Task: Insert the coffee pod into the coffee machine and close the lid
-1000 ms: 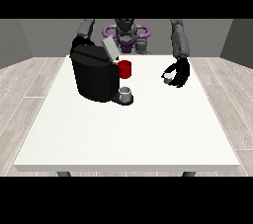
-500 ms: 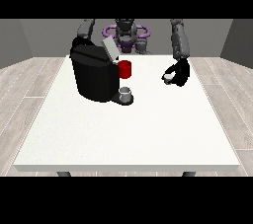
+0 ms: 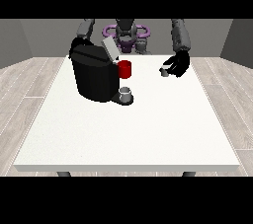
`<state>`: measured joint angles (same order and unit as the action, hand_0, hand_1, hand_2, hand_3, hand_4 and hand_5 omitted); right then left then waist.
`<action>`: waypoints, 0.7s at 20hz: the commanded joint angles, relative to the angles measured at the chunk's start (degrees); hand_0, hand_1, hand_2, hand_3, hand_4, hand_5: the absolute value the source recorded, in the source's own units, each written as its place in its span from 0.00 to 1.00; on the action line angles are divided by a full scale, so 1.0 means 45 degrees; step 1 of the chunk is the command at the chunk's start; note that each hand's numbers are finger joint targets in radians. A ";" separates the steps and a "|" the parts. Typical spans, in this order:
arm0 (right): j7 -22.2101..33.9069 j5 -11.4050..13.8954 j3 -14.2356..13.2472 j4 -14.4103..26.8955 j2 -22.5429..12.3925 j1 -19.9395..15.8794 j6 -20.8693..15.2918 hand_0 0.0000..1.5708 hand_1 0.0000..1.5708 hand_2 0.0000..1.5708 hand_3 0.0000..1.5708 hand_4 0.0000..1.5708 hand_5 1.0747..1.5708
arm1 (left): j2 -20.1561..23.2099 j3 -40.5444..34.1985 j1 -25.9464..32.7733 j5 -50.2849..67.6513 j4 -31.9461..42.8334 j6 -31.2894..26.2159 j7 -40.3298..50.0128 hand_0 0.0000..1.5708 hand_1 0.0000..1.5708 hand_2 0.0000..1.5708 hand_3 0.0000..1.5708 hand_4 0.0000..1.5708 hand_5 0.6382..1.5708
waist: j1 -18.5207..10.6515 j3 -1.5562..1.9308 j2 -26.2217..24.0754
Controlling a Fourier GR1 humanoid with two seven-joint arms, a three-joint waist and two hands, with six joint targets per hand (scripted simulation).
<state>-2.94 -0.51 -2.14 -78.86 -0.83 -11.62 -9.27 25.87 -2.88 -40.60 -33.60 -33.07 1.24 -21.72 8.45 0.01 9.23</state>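
Observation:
The black coffee machine (image 3: 94,76) stands at the table's back left with its grey lid (image 3: 109,49) tilted up and open. A red part (image 3: 125,69) sticks out of its front above a small grey cup (image 3: 126,92) on the drip tray. The hand at the view's right (image 3: 178,63) hovers over the table to the right of the machine, fingers curled round a small grey coffee pod (image 3: 164,72). The hand at the view's left (image 3: 78,43) is behind the machine's top corner and mostly hidden.
The white table (image 3: 133,134) spreads wide in front of the machine towards the camera. The robot's torso (image 3: 126,35) stands behind the far edge. Wooden floor surrounds the table.
The hand at the view's right has risen a little with the pod. The machine, its lid and the other hand look unchanged.

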 commanded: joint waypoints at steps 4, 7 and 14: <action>-0.0465 -0.0218 -0.0416 0.1469 -0.0182 -0.0419 0.0216 0.00 0.00 0.00 0.00 0.32 1.00 | -0.0072 0.0273 -0.1626 -0.0019 -0.0938 -0.1770 0.0966 0.80 0.80 0.85 0.82 0.35 1.00 | -0.0278 0.0007 -0.0588; 0.0048 -0.0171 -0.0316 0.0942 -0.0449 -0.0386 0.0348 0.00 0.00 0.00 0.00 0.31 1.00 | 0.0272 0.0058 -0.1702 -0.0096 -0.1027 -0.1572 0.0672 0.80 0.80 0.85 0.82 0.35 1.00 | 0.0059 0.0000 -0.0708; -0.0776 -0.0290 0.0038 0.1244 -0.0047 -0.0676 0.0721 0.00 0.00 0.00 0.00 0.31 1.00 | -0.0359 -0.0263 -0.3047 -0.0068 -0.1176 -0.1574 0.2218 0.80 0.80 0.85 0.82 0.34 1.00 | 0.0693 0.0003 -0.0079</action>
<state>-3.63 -0.89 -2.19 -74.09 -1.14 -14.24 -8.09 25.43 -3.34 -50.95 -33.57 -37.82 -7.15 -15.33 9.72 0.01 7.00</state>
